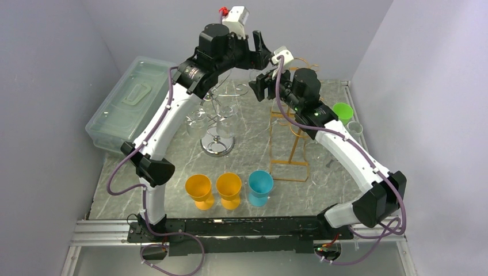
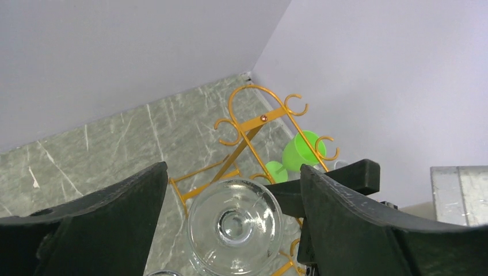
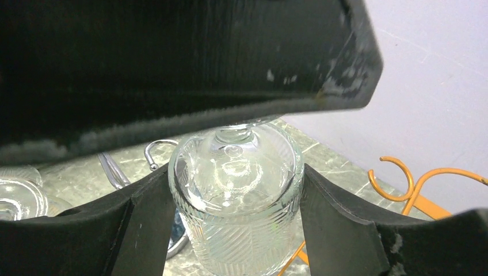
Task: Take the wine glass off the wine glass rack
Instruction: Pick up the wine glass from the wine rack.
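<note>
A clear wine glass [image 2: 236, 224] with a ribbed bowl [image 3: 239, 195] hangs upside down, foot up, in the air beside the chrome wine glass rack [image 1: 217, 115]. My right gripper [image 3: 236, 178] is shut on its bowl, both pads against the glass. My left gripper [image 2: 233, 190] stands open around the foot, with a gap on either side. In the top view the left gripper [image 1: 262, 54] sits just above the right gripper [image 1: 263, 85], high at the back of the table. The glass itself barely shows there.
Other glasses hang on the chrome rack. An orange wire rack [image 1: 290, 146] stands just right of it. A clear lidded bin [image 1: 129, 103] lies far left. Two orange cups [image 1: 199, 190] and a blue cup [image 1: 260, 187] stand in front, a green cup [image 1: 343, 111] at the back right.
</note>
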`<state>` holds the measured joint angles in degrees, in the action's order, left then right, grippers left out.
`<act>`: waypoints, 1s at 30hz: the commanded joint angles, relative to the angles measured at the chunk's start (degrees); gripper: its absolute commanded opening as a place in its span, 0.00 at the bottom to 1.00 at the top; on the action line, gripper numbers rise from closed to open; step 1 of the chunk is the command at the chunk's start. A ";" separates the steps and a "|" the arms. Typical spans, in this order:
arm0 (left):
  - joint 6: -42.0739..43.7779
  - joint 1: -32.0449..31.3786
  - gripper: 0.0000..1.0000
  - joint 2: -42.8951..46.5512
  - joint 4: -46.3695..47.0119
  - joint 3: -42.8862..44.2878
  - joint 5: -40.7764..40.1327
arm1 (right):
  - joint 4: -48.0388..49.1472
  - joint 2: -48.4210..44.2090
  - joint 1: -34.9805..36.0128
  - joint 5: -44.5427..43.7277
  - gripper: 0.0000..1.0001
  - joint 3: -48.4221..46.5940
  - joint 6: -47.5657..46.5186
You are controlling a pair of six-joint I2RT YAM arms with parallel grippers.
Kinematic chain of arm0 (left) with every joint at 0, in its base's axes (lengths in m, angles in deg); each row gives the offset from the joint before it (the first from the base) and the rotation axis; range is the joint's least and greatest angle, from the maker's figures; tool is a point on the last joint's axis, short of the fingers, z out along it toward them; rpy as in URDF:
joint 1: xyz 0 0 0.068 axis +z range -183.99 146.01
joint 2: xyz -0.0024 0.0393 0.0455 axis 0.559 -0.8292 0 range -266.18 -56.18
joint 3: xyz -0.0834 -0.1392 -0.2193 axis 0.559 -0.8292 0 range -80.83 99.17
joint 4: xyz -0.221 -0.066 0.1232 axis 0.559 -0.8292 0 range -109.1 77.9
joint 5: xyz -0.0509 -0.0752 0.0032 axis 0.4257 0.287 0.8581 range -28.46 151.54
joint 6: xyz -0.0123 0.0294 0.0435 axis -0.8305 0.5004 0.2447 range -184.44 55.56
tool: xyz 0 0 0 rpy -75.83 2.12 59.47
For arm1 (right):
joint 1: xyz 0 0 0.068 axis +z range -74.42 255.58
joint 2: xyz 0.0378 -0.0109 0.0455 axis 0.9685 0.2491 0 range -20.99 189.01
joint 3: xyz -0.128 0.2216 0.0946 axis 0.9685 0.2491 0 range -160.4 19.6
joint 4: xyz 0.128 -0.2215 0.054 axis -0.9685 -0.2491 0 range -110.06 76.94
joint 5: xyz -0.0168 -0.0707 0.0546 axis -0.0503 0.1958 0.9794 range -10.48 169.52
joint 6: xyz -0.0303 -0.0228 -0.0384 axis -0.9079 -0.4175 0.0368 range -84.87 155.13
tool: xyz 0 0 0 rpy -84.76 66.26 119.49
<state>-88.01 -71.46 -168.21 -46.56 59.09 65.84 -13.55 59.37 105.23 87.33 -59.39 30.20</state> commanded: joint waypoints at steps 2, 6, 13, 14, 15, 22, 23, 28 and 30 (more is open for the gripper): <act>0.19 0.04 0.98 3.95 5.82 0.03 0.65 | 3.27 -3.07 0.21 -0.89 0.21 -1.88 1.73; 0.81 0.04 0.99 6.13 9.15 -3.42 0.54 | 2.74 -3.35 0.19 -1.27 0.20 -2.78 3.56; 3.14 0.04 0.99 11.87 16.16 -9.87 0.55 | 0.97 -3.25 0.23 -3.42 0.20 -6.39 8.78; 3.52 0.08 0.99 12.77 17.22 -11.08 0.56 | 0.78 -3.13 0.22 -3.68 0.20 -6.97 9.48; 3.92 0.06 0.99 13.81 18.16 -12.36 0.48 | 0.76 -2.89 0.23 -4.10 0.20 -7.49 10.24; 7.75 0.03 0.99 21.88 25.37 -23.23 1.00 | -3.27 -1.90 0.23 -4.74 0.18 -12.43 16.88; 8.27 0.08 0.99 23.21 26.41 -24.87 1.04 | -3.75 -1.73 0.22 -4.52 0.18 -13.20 17.96; 11.35 0.04 0.99 30.30 30.54 -33.57 1.23 | -5.10 -1.82 0.23 -3.11 0.17 -16.31 25.12; 12.46 0.04 1.00 33.38 32.55 -37.58 1.14 | -5.64 -1.74 0.23 -2.40 0.17 -17.61 27.88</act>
<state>-79.38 -71.46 -140.80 -21.12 26.57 66.27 -22.75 58.89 105.27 83.68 -71.82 50.24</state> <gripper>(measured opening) 0.994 0.709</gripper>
